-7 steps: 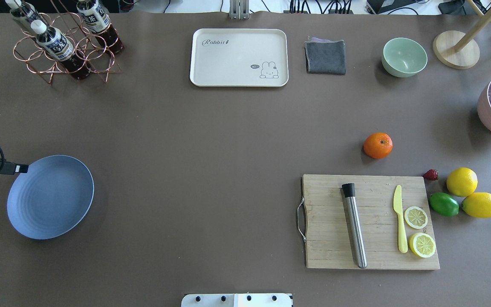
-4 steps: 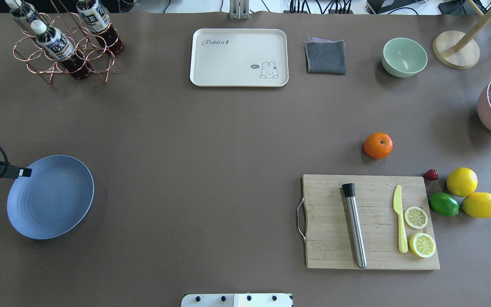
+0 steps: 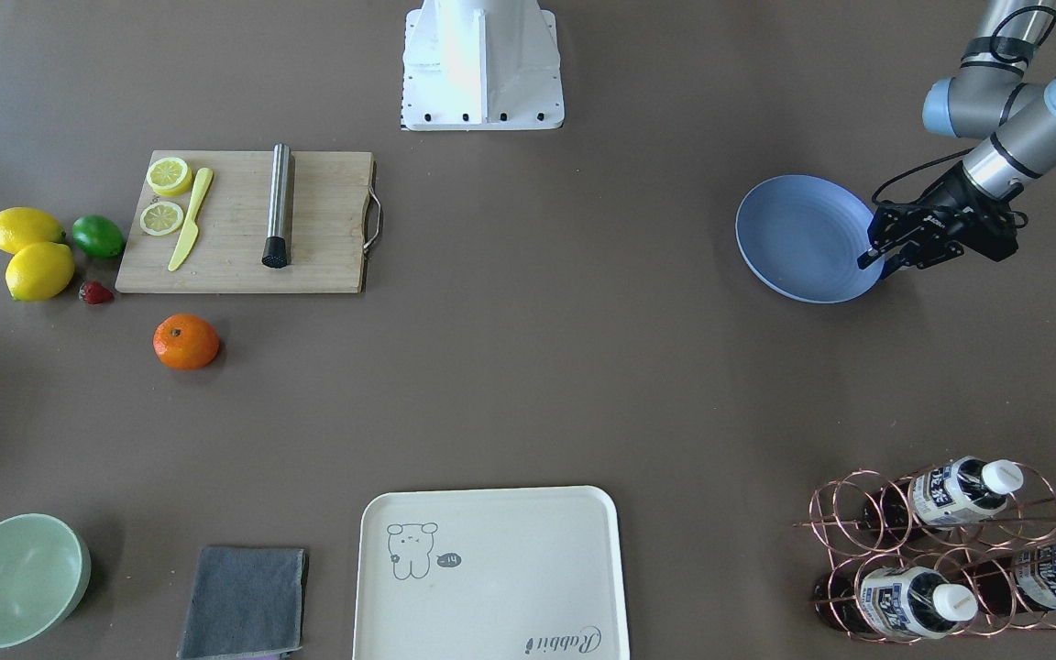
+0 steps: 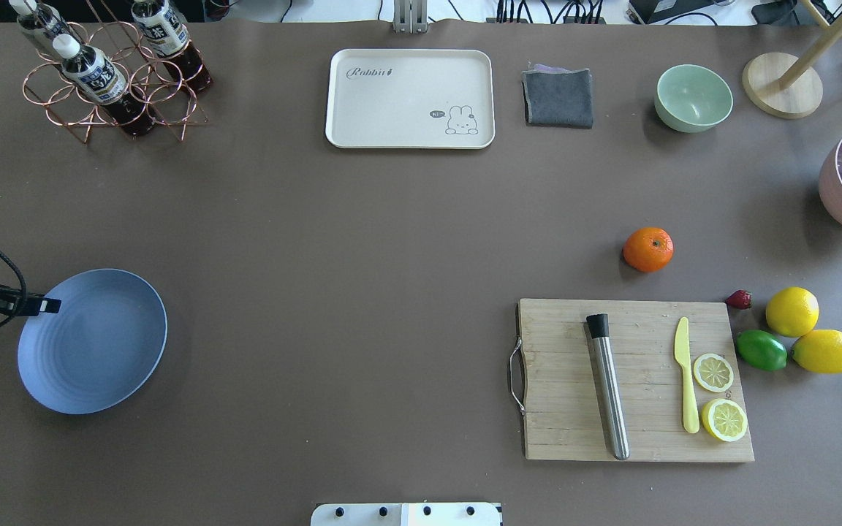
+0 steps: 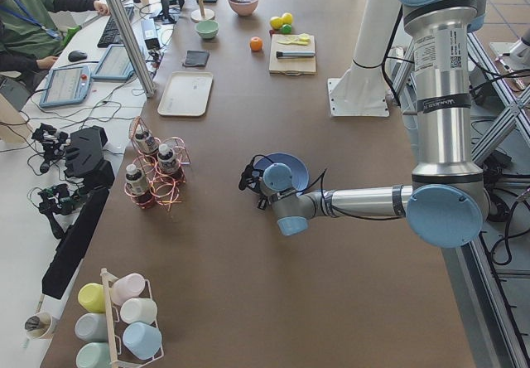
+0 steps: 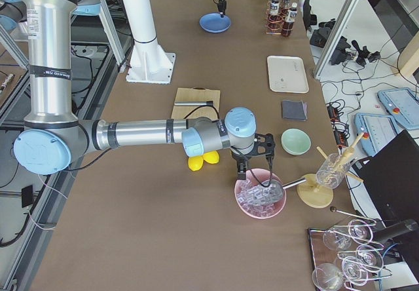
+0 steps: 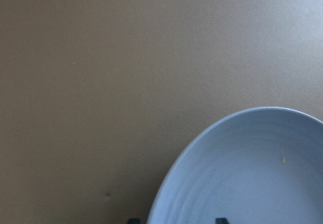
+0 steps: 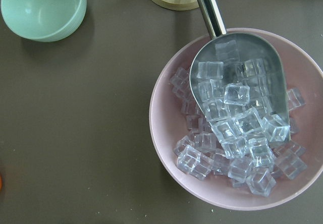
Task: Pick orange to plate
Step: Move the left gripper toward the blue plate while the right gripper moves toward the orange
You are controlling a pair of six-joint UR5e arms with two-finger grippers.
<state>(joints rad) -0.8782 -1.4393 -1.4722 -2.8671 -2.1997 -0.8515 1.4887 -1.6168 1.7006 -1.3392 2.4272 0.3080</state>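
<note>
The orange (image 4: 648, 249) (image 3: 186, 341) sits alone on the brown table, just beyond the cutting board and far from both grippers. At the other end lies the blue-lavender plate (image 4: 92, 351) (image 3: 803, 238) (image 7: 242, 173). My left gripper (image 4: 52, 305) (image 3: 878, 261) is at the plate's outer rim, one dark fingertip outside the rim and one inside, closing on the plate. My right gripper (image 6: 252, 166) hangs over the pink bowl of ice; it is open.
A cutting board (image 4: 574, 380) carries a steel muddler, a yellow knife and lemon slices. Two lemons (image 4: 792, 311), a lime (image 4: 761, 350) and a strawberry lie beside it. A cream tray (image 4: 410, 98), grey cloth (image 4: 558, 97), green bowl (image 4: 693, 97), bottle rack (image 4: 110, 73) and pink ice bowl (image 8: 166, 133) line the far side.
My left gripper has moved right and toward the near edge at the plate's rim, and the plate has shifted slightly the same way. The orange has not moved.
</note>
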